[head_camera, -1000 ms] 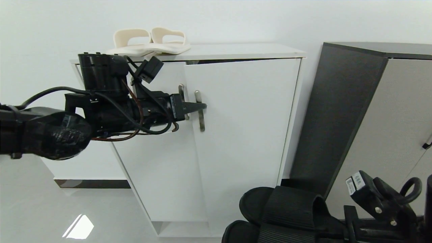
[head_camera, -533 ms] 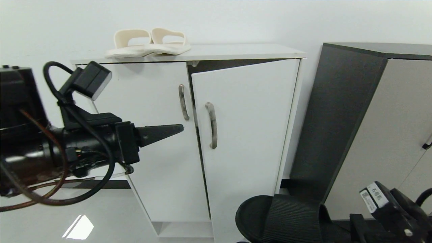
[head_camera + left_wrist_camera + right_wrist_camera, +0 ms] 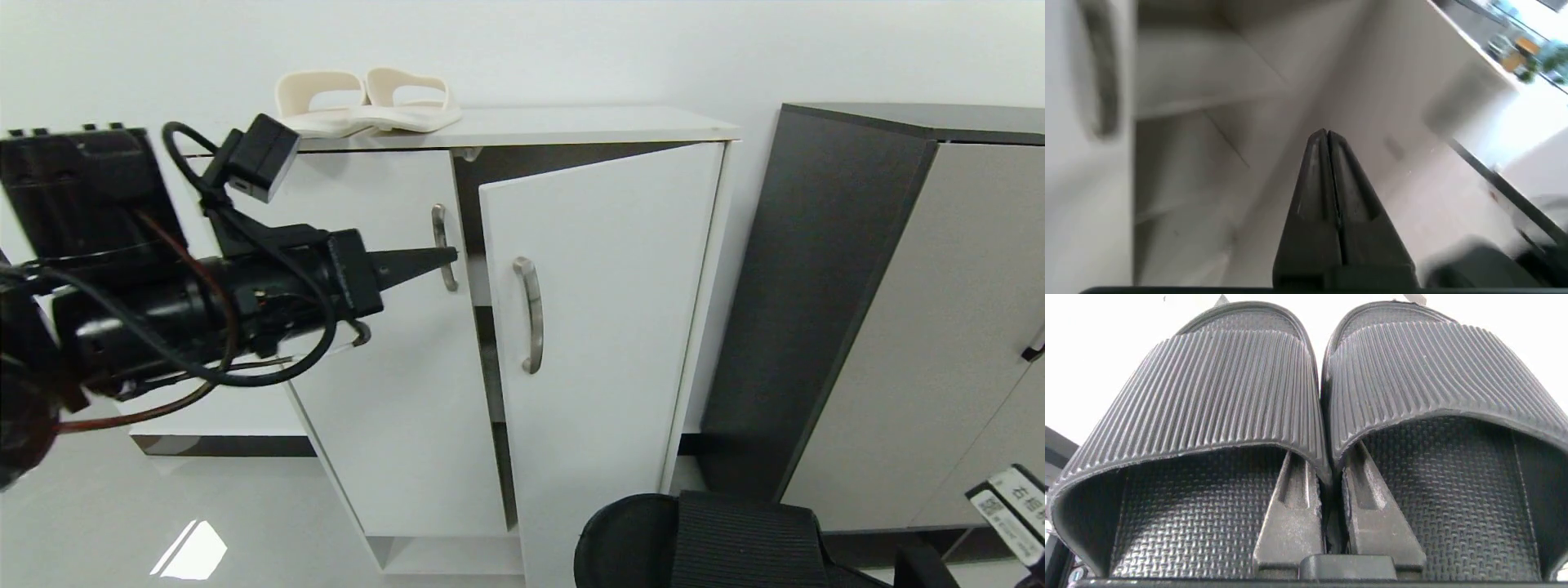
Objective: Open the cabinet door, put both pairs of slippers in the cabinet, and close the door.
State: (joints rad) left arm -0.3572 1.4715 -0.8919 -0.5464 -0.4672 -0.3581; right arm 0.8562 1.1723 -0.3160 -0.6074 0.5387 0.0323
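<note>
Right wrist view: right tool tight on black slippers.

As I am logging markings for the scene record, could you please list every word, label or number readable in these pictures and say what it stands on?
White sticker at the head view's lower right edge: dark print and a small code, partly cut off and too small to read reliably.
White wooden cabinet: no text.
Cream slippers on top of the cabinet: no text.
Black ribbed rubber slippers: no text.
</note>
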